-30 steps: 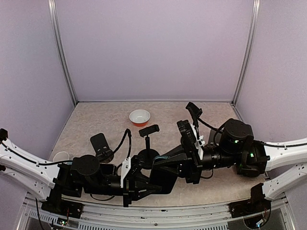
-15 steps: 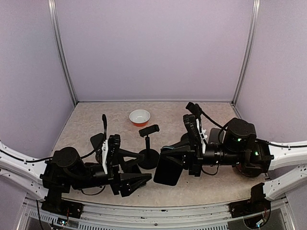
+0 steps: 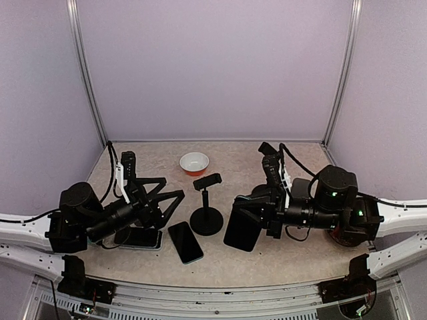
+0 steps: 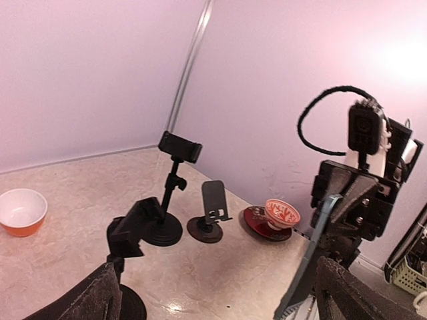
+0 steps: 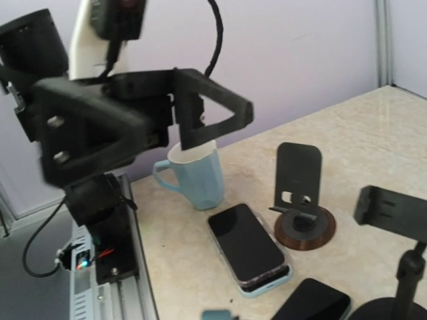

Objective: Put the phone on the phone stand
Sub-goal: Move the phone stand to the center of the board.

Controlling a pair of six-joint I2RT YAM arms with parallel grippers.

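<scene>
1. Progress: the right gripper (image 3: 256, 215) is closing tight on the phone (image 3: 241, 231) and holding it tilted at 4 o'clock of the phone stand (image 3: 207, 200), near its round base but apart from it. The phone's lower edge is clear of the table (image 3: 147, 160).
2. The stand's clamp is sitting empty atop its pole, so the pick-up looks done. Lifting the phone to the clamp and seating it there are judged to be what is left.
3. The left gripper (image 3: 167, 203) is gaping wide at 9 o'clock of the stand and holding nothing.
4. A second phone (image 3: 185, 242) is lying flat on the table at 7 o'clock of the base.
5. Right wrist view only: a blue mug (image 5: 193, 177), stacked phones (image 5: 248, 245) and a low easel stand (image 5: 299, 190) are showing. The left arm is hiding most of these from above. Which stand the task means is a judgement, made here from the held phone's nearness.
6. Left wrist view only: the held phone is appearing edge-on, and a cup on a saucer (image 4: 277, 217) is showing beyond the stands.
</scene>
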